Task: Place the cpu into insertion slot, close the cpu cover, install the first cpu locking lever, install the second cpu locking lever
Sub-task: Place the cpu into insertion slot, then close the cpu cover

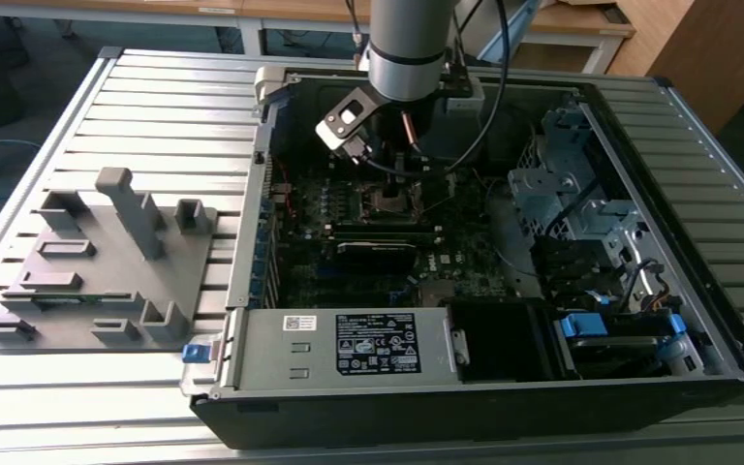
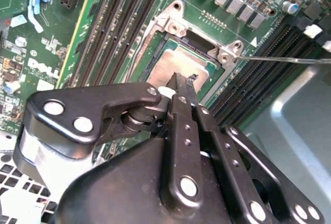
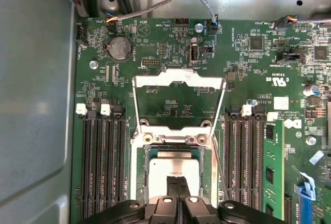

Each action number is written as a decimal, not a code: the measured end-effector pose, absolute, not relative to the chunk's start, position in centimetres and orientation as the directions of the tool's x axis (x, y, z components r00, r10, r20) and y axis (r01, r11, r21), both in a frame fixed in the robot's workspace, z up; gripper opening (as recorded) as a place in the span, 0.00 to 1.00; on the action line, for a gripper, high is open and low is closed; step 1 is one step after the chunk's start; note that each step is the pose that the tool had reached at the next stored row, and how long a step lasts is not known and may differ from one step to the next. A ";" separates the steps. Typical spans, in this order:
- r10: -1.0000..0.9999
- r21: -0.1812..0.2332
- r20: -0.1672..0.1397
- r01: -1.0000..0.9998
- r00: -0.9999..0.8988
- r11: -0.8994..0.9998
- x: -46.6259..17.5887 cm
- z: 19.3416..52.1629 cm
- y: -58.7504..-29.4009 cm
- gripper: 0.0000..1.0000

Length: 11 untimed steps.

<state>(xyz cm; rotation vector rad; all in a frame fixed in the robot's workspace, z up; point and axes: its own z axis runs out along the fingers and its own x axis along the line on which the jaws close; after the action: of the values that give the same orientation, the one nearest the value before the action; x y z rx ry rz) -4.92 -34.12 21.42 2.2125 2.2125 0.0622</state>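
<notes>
Inside the open computer case (image 1: 476,387), which lies on the slatted metal desk (image 1: 152,116), the arm (image 1: 411,39) reaches straight down over the motherboard. Its gripper (image 3: 178,187) hangs over the insertion slot (image 3: 138,177), with the two black fingers pressed together so that only a hairline shows between them in the first wrist view.

The cpu (image 3: 173,164) lies flat in the slot, its dull silvery top (image 2: 170,63) showing just past the fingertips (image 2: 178,81). The tips sit right over its middle. From where I stand I cannot tell whether they touch the metal or hover just above it.

The cpu cover (image 3: 178,79) is not closed. It is swung back from the slot, and green board is visible through its window. A locking lever (image 2: 279,58), a thin wire rod, sticks out from one corner of the slot and runs free beside the long black memory slots (image 3: 245,162). More of these slots flank the other side (image 3: 101,162). A coin battery (image 3: 119,48) sits on the board beyond the cover.

Over on the desk, at the exterior view's left and well apart from the case, stands a grey fixture (image 1: 101,262) with upright posts.
</notes>
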 end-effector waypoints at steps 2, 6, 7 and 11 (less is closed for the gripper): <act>1.000 0.036 0.020 0.999 0.000 0.000 -4.9 21.6 -34.1 0.11; 1.000 0.037 0.020 0.999 0.000 0.000 -4.9 21.7 -34.1 0.11; 1.000 0.037 0.020 0.999 0.000 0.000 -4.9 21.7 -34.1 0.11; 1.000 0.037 0.020 0.999 0.000 0.000 -5.0 21.7 -34.1 0.11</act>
<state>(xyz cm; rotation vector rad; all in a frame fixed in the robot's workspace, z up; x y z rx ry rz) -4.96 -34.12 21.65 2.2124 2.2125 0.0622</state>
